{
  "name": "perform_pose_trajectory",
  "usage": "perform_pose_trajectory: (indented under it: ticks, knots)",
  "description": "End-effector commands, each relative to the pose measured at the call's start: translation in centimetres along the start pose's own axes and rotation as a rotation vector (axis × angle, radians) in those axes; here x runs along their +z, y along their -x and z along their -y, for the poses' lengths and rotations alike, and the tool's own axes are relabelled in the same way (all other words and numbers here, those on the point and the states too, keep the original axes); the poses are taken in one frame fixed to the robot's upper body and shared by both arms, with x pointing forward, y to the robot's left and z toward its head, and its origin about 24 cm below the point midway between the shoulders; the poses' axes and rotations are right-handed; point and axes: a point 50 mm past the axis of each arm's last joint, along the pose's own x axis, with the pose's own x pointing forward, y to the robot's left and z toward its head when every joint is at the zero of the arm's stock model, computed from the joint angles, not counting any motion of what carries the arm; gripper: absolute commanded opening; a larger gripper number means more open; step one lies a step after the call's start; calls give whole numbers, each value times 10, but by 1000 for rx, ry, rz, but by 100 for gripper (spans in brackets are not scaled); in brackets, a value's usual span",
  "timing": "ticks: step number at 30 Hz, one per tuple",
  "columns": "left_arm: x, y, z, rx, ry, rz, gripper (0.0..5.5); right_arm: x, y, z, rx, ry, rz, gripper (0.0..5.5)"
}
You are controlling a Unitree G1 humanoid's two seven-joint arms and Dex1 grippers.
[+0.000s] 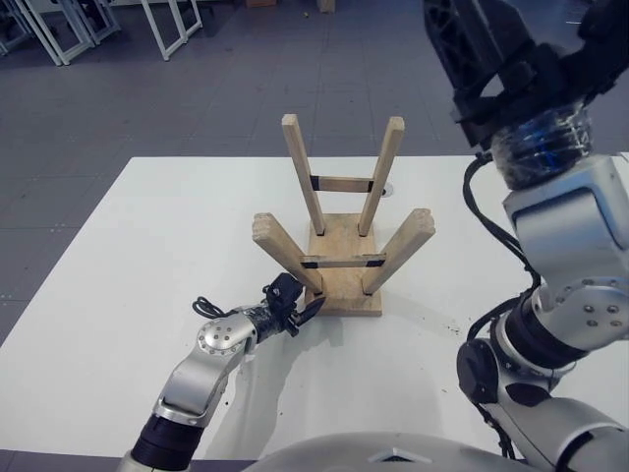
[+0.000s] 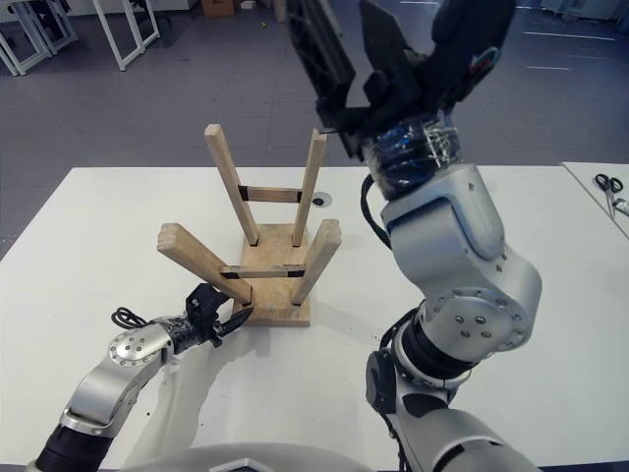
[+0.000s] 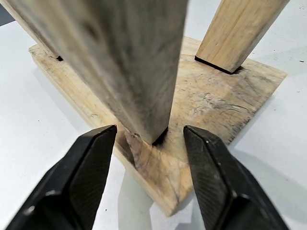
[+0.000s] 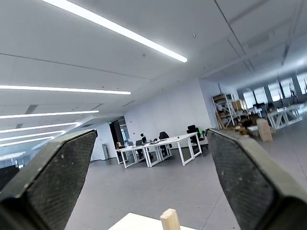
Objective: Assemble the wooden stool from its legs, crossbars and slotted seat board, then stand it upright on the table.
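The wooden stool (image 1: pixel 344 236) rests upside down on the white table (image 1: pixel 147 256), seat board (image 1: pixel 346 293) flat, legs pointing up. Two far legs (image 1: pixel 303 172) stand steep and two near legs (image 1: pixel 280 246) splay outward. Dark-ended crossbars (image 1: pixel 342 183) join each pair. My left gripper (image 1: pixel 303 313) grips the board's near-left corner. In the left wrist view its fingers (image 3: pixel 91 158) flank the base of the near-left leg (image 3: pixel 129 62) without touching it. My right gripper (image 2: pixel 364 39) is raised high above the table, open and empty, its pads (image 4: pixel 57 177) wide apart.
A small round grommet (image 1: pixel 386 189) sits in the table behind the stool. Scissors (image 2: pixel 609 187) lie on a neighbouring table at the far right. White metal frames (image 1: pixel 167 20) stand on the floor beyond the table.
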Motion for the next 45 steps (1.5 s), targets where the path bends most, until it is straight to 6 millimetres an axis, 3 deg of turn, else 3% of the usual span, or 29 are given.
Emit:
perform_pose_trajectory:
  ticks: [1, 3, 5, 8, 11, 13, 15, 16, 18, 21, 23, 26, 29, 32, 38, 45]
  knots:
    - [-19, -1, 7, -17, 30, -98, 259, -102, 46, 8, -48, 7, -642, 417]
    - [-18, -4, 8, -21, 29, -97, 259, -133, 69, 9, -73, -14, -823, 417]
    - [-18, -5, 9, -19, 31, -95, 259, -127, 56, 11, -90, -32, -737, 417]
    - [-20, -6, 10, -7, 39, -94, 259, -91, 19, 9, -40, -83, -464, 417]
    - [-23, -6, 13, -1, 51, -97, 259, -22, -17, 12, 4, -130, -119, 417]
    - [-26, -3, 13, 5, 61, -107, 259, 13, -24, 25, -31, -117, 6, 417]
    - [-30, 4, 12, 18, 70, -120, 259, 20, -18, 50, -117, -24, -9, 417]
    - [-30, 8, 9, 26, 73, -123, 259, 12, -9, 65, -163, 57, -72, 417]
    - [-28, 17, 2, 53, 76, -117, 259, -22, 18, 96, -234, 218, -281, 417]
    - [-14, 27, -16, 94, 76, -73, 259, -85, 86, 127, -267, 303, -662, 417]
    - [-2, 43, -30, 138, 90, -44, 259, -102, 124, 127, -219, 268, -850, 417]
    - [20, 72, -48, 225, 111, 14, 259, -112, 147, 116, -116, 205, -965, 417]
    - [47, 97, -68, 346, 99, 99, 259, -124, 157, 104, -59, 147, -1014, 417]
    - [77, 105, -75, 372, 84, 199, 259, -138, 161, 84, 29, 83, -1047, 417]
    - [126, 97, -73, 331, 122, 395, 259, -173, 145, 61, 103, 30, -1026, 417]
    - [163, 85, -57, 261, 96, 489, 259, -192, 138, 68, 46, 75, -997, 417]
